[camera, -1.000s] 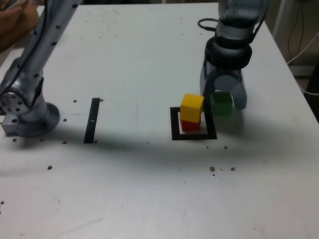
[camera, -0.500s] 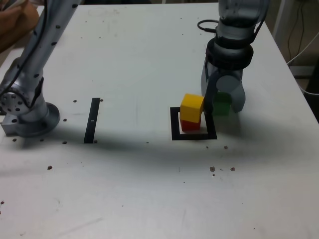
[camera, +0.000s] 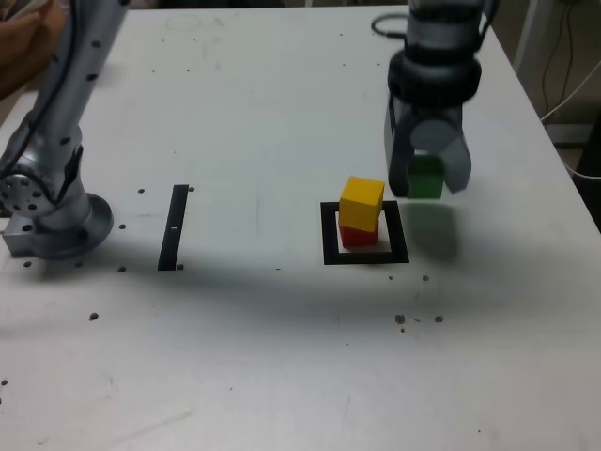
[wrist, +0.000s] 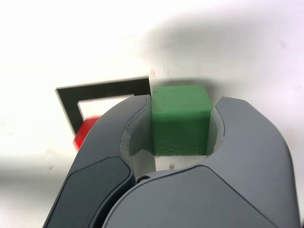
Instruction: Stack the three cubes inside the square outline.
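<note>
White table point(camera: 263, 103) under us, our gripper point(camera: 427, 178) is clamped on the green cube point(camera: 426, 178), hanging just off the tabletop right of the outline point(camera: 330, 235) in the exterior view, where yellow point(camera: 362, 201) sits on red point(camera: 358, 236).

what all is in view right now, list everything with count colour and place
green cube: 1, green, clamped in the gripper, lifted off the table, to the exterior view's right of the outline
yellow cube: 1, yellow, on top of the red cube, sitting slightly askew
red cube: 1, red, inside the square outline, under the yellow one
square outline: 1, black frame with white centre, mid-table
black strip: 1, black, flat on the table, to the exterior view's left of the outline
table: 1, white, with small dark specks
cables: a few, white and dark, beyond the table at the exterior view's right
arm base: 1, grey, at the exterior view's left edge
gripper: 1, grey, shut on the green cube
</note>
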Motion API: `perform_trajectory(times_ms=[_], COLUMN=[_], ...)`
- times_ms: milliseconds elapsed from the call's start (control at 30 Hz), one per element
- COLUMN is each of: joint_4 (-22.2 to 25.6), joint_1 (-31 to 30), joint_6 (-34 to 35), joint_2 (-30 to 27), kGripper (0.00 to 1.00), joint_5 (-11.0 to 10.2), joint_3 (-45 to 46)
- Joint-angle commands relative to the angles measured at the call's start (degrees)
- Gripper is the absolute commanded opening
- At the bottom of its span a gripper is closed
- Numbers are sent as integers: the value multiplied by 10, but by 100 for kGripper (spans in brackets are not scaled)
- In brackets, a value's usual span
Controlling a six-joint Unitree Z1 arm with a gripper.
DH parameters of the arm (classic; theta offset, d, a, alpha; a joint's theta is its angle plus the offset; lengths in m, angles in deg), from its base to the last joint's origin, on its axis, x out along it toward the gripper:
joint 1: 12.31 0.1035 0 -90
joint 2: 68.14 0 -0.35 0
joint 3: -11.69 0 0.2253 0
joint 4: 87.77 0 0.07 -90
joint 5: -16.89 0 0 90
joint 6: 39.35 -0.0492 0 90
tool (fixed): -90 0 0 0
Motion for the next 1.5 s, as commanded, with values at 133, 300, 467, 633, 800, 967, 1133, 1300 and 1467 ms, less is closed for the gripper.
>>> perform_trajectory(times_ms=[133, 300, 467, 633, 800, 967, 1133, 1300, 1467], joint_4=[31, 65, 101, 115, 112, 104, 92, 80, 69], joint_1=[-9, -18, -41, -67, -71, -71, -76, -78, -78], joint_6=[1, 1, 4, 13, 23, 35, 40, 41, 41], joint_2=[-53, -96, -131, -147, -145, -135, -123, -112, -108], kGripper=[13, 13, 13, 13, 13, 13, 14, 14, 16], joint_5=[-11, -15, -14, -1, 7, 12, 16, 17, 18], joint_3=[-5, -6, 2, 20, 34, 48, 55, 60, 69])
